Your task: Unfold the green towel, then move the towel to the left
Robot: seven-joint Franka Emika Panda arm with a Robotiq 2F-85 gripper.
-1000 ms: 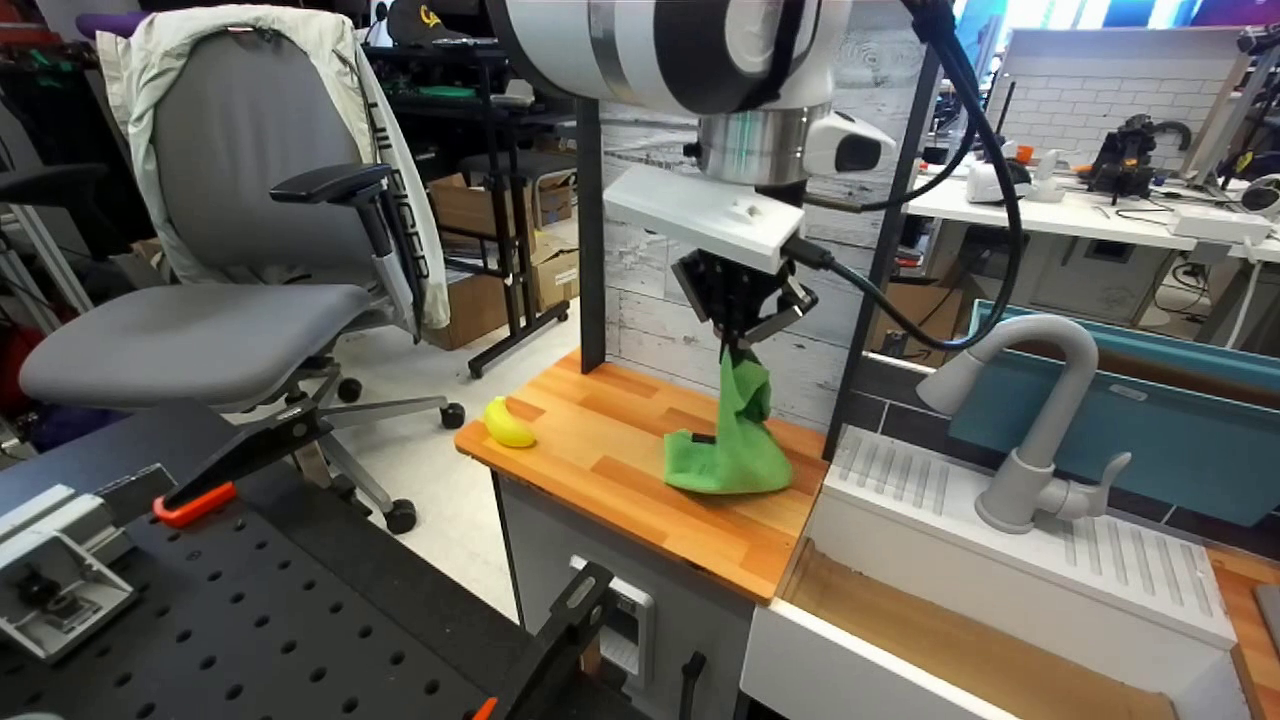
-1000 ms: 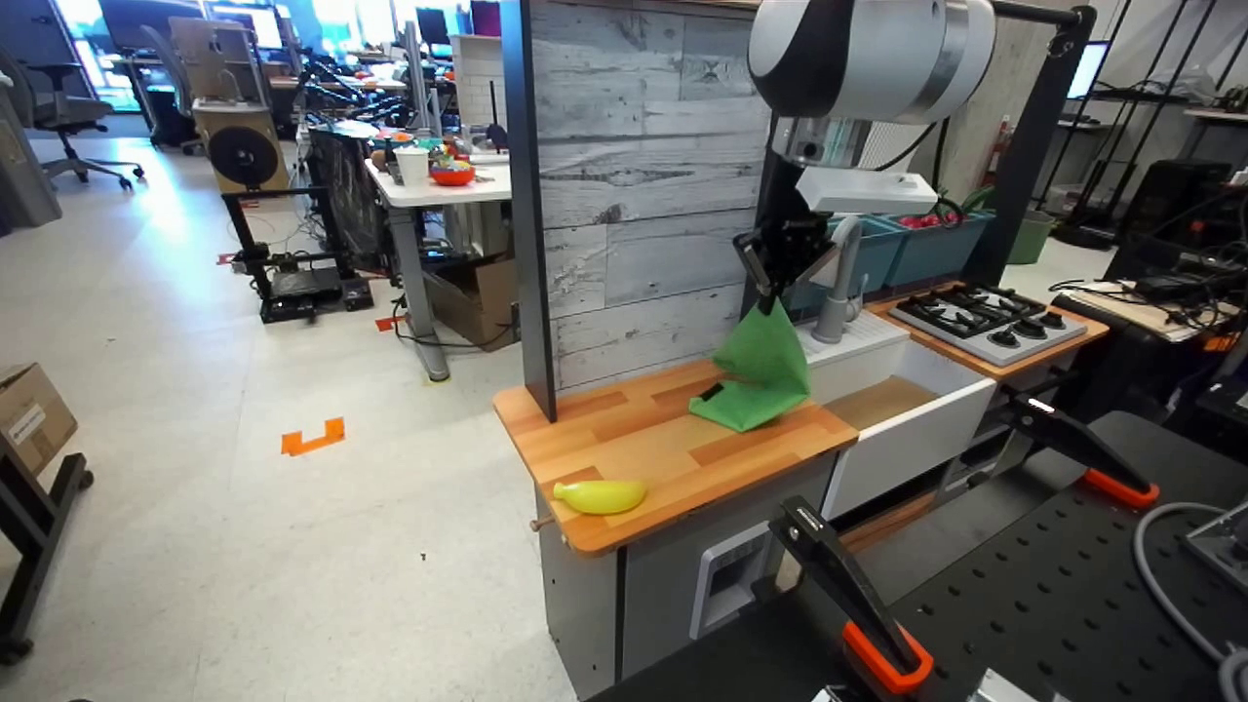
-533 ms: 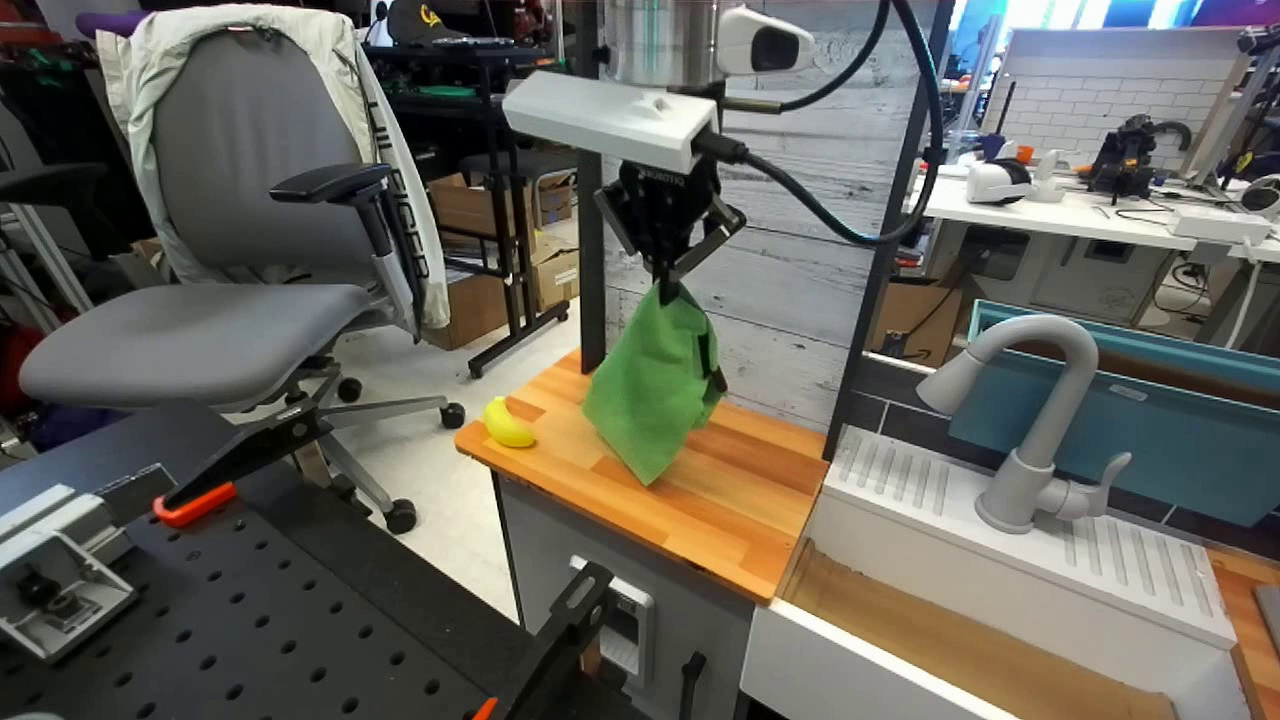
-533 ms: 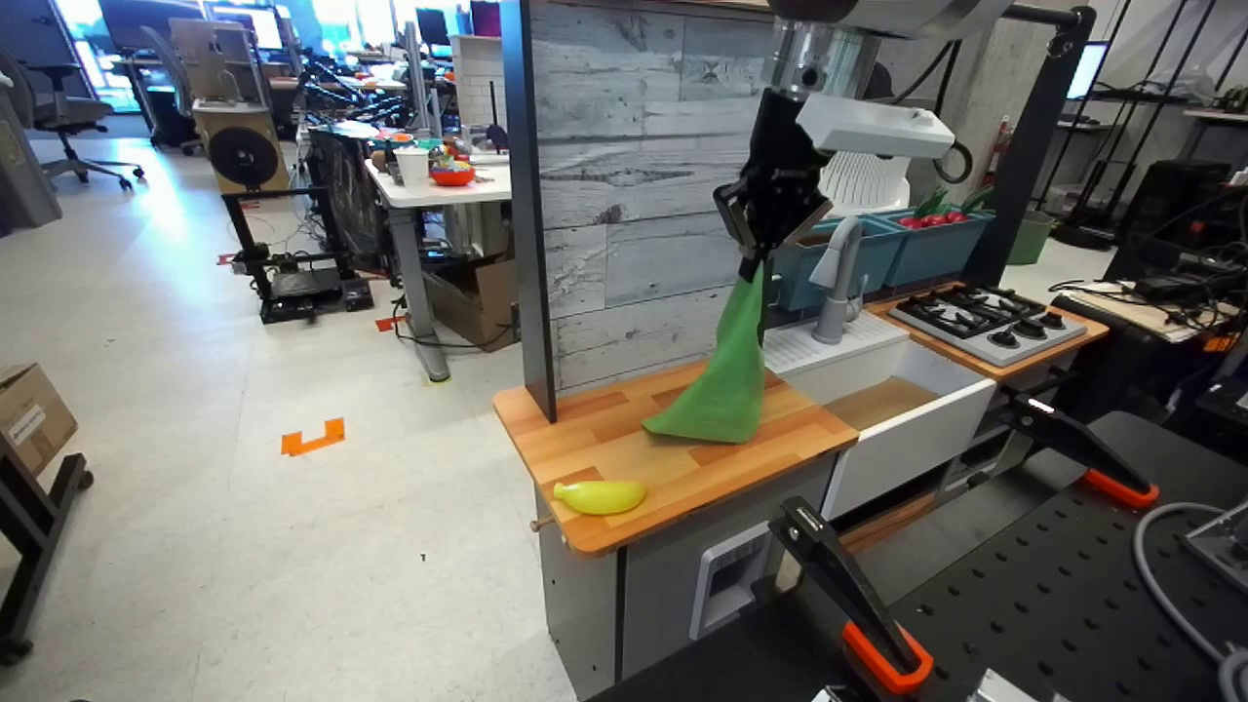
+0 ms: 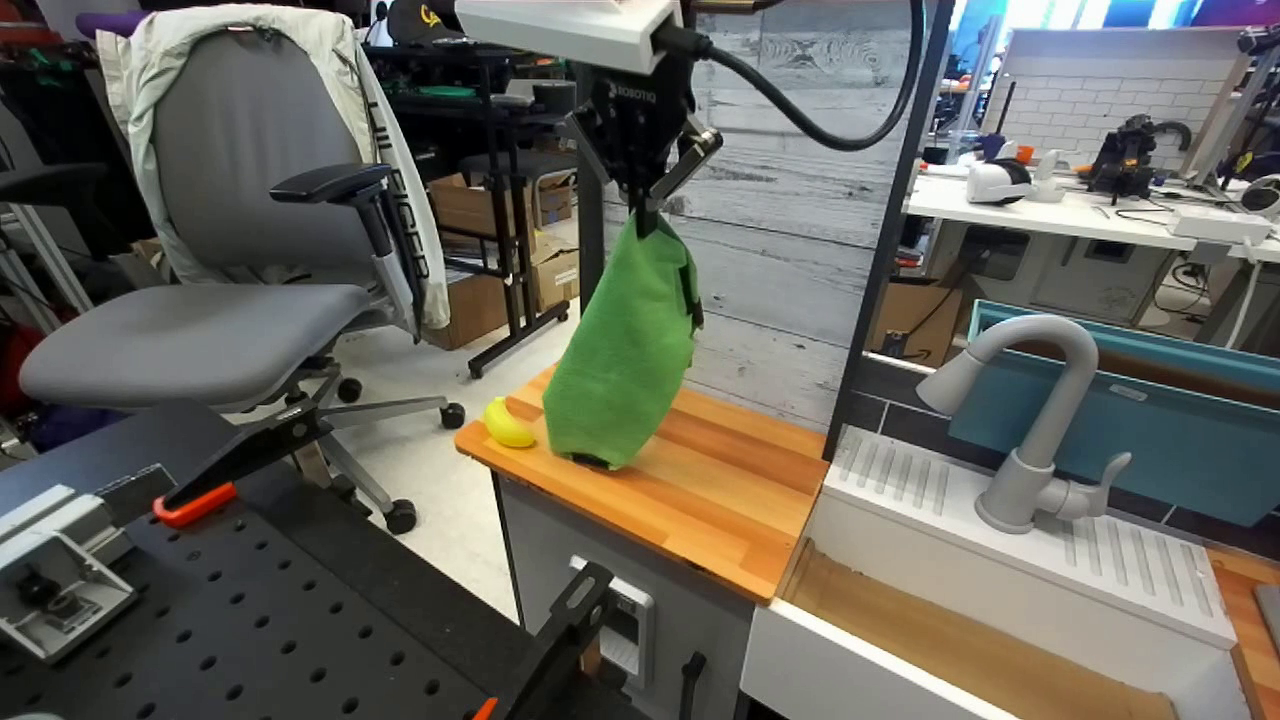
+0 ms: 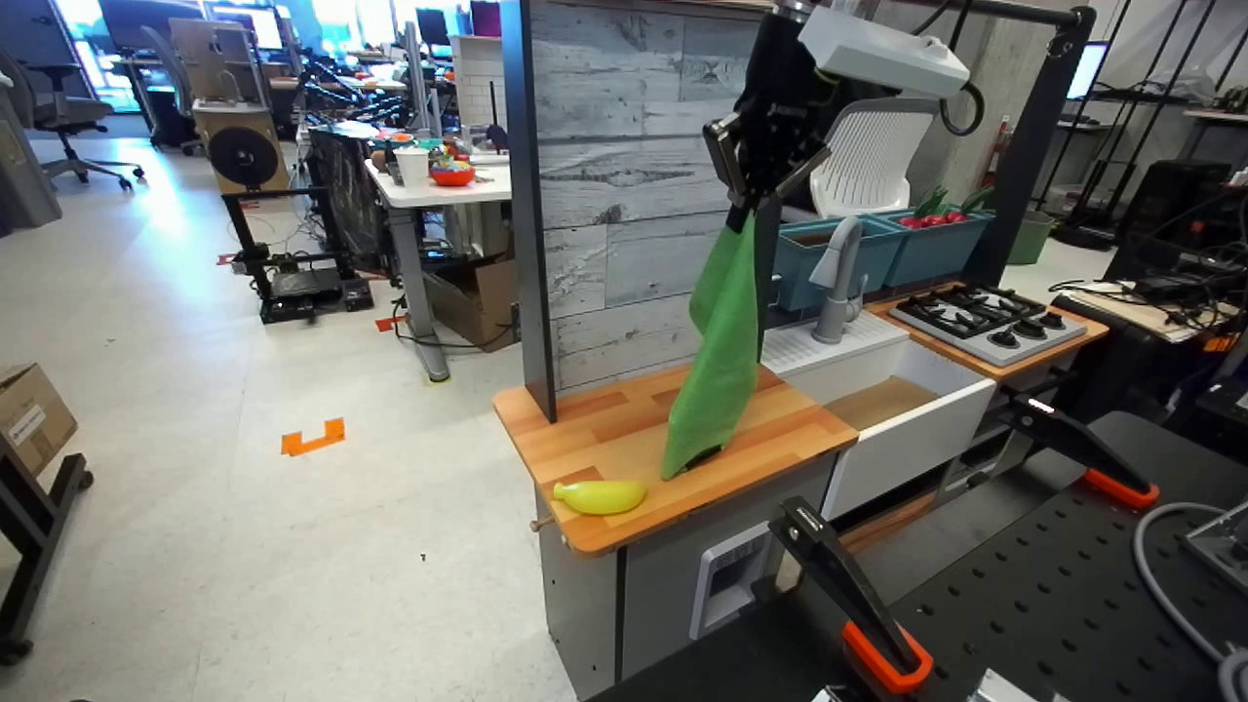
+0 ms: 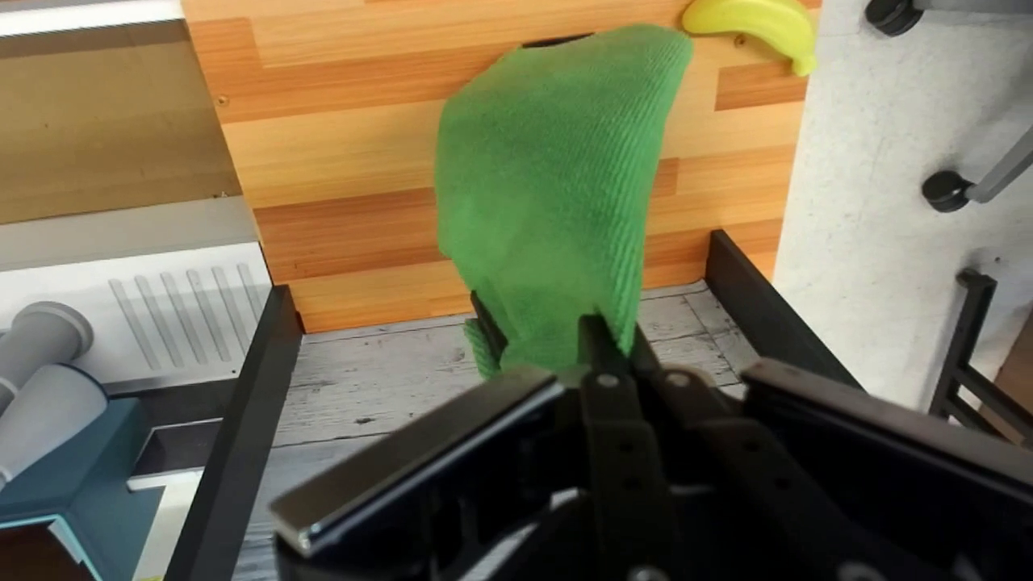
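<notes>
The black metal pincer point(image 5: 642, 221) is clamped on the ribbed green cloth towel point(image 5: 622, 350), which hangs over the brown wooden table point(image 5: 745, 470); lowered straight down, the towel could bunch into folds; swung low, it might knock away the curved yellow plastic-looking banana point(image 5: 509, 425).

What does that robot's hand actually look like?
The gripper is mostly black, with jointed, angular links, silvery-grey plates down its sides and pale "ROBOTIQ" lettering. Above it juts a white, box-shaped housing, with a thick black cable plugged into it.
</notes>
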